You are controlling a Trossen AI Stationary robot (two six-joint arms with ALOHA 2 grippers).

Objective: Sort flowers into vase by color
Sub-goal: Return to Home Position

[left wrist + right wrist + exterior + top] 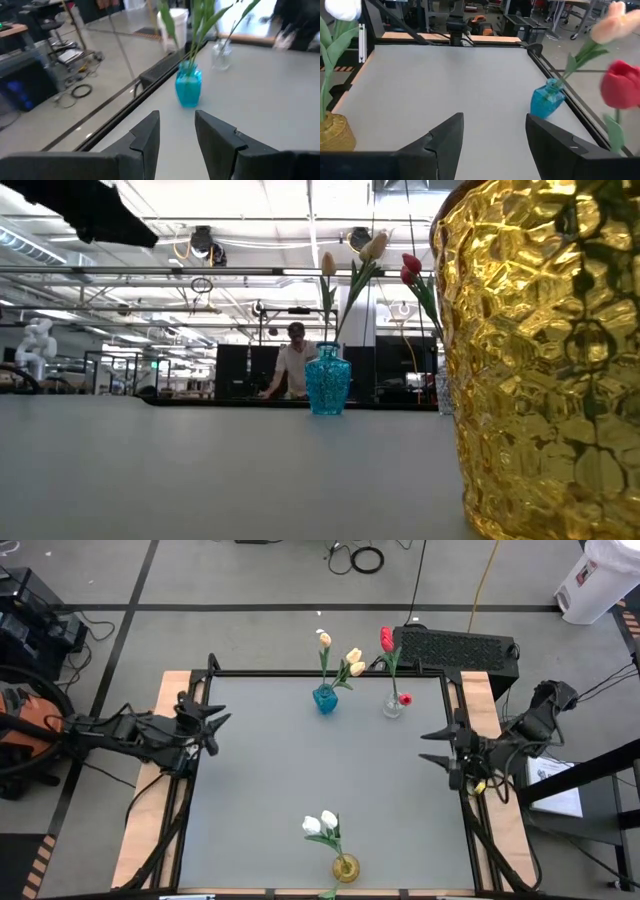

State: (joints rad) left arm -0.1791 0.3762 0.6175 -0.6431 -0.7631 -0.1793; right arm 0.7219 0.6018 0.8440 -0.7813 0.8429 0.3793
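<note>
All flowers stood sorted: cream-yellow tulips [352, 660] in a blue glass vase [325, 699] at 12 o'clock, red tulips [387, 640] in a clear glass vase [392, 707] at 1, white tulips [322, 823] in a gold vase [346, 867] at 6. Left fingers [218, 732] at 9, right fingers [426, 746] at 3, gaped empty; homing meant backing outward, clear of stems.

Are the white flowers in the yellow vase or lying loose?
In: the white flowers stand over the yellow vase, stems running down into it.
</note>
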